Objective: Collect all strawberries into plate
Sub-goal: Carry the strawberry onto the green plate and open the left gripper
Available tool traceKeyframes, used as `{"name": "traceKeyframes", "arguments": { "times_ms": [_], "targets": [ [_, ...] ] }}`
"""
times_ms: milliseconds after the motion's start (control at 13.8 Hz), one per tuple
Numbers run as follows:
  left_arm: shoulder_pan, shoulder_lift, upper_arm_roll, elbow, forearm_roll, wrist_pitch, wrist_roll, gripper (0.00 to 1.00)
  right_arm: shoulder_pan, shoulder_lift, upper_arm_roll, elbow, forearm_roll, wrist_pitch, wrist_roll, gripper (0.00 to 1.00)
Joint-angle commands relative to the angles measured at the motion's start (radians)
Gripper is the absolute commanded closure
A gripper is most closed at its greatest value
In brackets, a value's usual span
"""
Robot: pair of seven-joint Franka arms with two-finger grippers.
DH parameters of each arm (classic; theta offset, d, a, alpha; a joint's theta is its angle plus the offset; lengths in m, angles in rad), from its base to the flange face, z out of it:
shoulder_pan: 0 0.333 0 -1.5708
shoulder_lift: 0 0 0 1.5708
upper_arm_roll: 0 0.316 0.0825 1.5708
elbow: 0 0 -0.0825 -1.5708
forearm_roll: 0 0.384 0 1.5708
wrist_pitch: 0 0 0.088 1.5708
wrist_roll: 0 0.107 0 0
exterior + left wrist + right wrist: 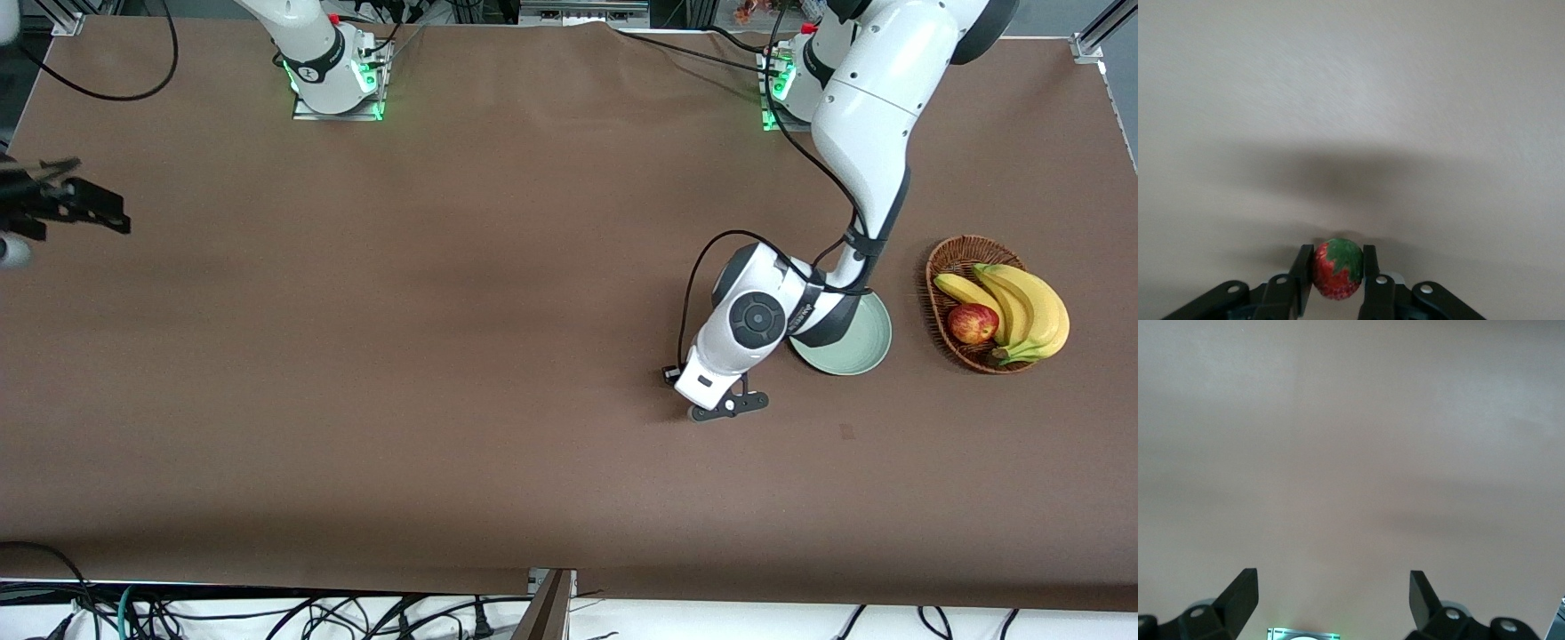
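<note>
Grasp step, it seems: my left pincer is closed on a strawberry, one finger against each side of it, green top showing between them, low over bare desk. In the front view the berry is hidden under my left wrist, which hangs just beside the plate on the side toward the right arm's end of the desk and a little nearer the front camera. My right pincer has its fingers spread wide with nothing between them; it waits over the desk edge at the right arm's end. Next move, by my reckoning: lift clear, carry the berry the short way over the plate's rim, lower, then release; the squeeze should stay gentle, since the fruit looks soft. The visible part of the plate, pale green, holds nothing; my left arm covers the remainder, so I cannot say what lies there. No other strawberries show anywhere. Near the plate, toward the left arm's end, a wicker basket holds bananas and an apple.
</note>
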Motion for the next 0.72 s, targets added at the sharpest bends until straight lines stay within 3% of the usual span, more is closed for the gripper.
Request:
{"name": "traceKeyframes", "arguments": {
  "times_ms": [0,144,289,506,650],
  "targets": [
    [0.076,-0.086,-0.011,0.048,0.017,-0.218,0.051,1.0,-0.035,-0.079,0.032,-0.095,-0.02,0.027,-0.009,0.0],
    [0.139,-0.113,-0.011,0.076,0.014,-0.373,0.186,1.0,-0.009,-0.062,0.033,-0.083,-0.034,0.001,-0.003,0.0],
    [0.226,-0.147,-0.012,0.044,0.012,-0.412,0.32,0.99,0.005,-0.054,0.035,-0.082,-0.046,0.001,0.003,0.0],
    [0.334,-0.227,-0.015,-0.125,0.014,-0.365,0.493,0.99,-0.05,-0.062,0.065,-0.086,-0.029,-0.002,0.005,0.0],
    [0.372,-0.333,-0.017,-0.368,0.014,-0.17,0.524,1.0,-0.099,-0.073,0.111,-0.094,-0.028,-0.003,0.015,0.0]
  ]
}}
